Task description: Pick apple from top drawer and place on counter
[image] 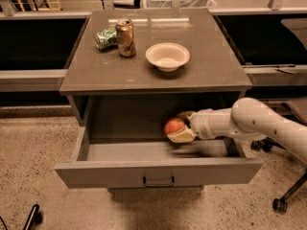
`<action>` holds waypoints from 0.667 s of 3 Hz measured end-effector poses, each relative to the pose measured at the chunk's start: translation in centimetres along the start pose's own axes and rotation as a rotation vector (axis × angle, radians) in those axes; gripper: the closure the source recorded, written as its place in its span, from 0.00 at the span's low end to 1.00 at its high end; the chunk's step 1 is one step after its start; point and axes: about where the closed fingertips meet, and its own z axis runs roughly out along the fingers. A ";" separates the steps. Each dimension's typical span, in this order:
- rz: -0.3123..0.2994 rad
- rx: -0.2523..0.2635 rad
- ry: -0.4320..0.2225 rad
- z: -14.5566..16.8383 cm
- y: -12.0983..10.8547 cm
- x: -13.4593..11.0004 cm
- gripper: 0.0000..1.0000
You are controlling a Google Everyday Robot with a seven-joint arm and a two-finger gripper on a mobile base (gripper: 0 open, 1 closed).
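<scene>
Grasping was the step in hand. The small round red-orange apple (172, 126) sat inside the wide grey-brown top drawer (158, 172), near the middle and toward the back, and it looked still down on the drawer floor. The cream two-finger gripper (178, 127) was down in the open drawer. One finger was over the apple and one was under it, and they were still closing on the fruit.

To do this well, I think the gripper had to get a firm hold and go straight up first. The apple had to clear the edge of the flat glossy grey-brown counter (206, 66) above it before going sideways. A good spot to set it down looked like the bare right side, away from the white round bowl (168, 63), the tall gold can (126, 37) and the squashed green can (105, 38).

The fat white arm (249, 123) reached in from the right, low and almost flat, with its wrist pointing left.
</scene>
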 end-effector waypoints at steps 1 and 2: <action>-0.110 -0.067 -0.044 -2.1 1.4 -3.8 0.87; -0.309 -0.118 -0.105 -7.8 4.2 -10.4 1.00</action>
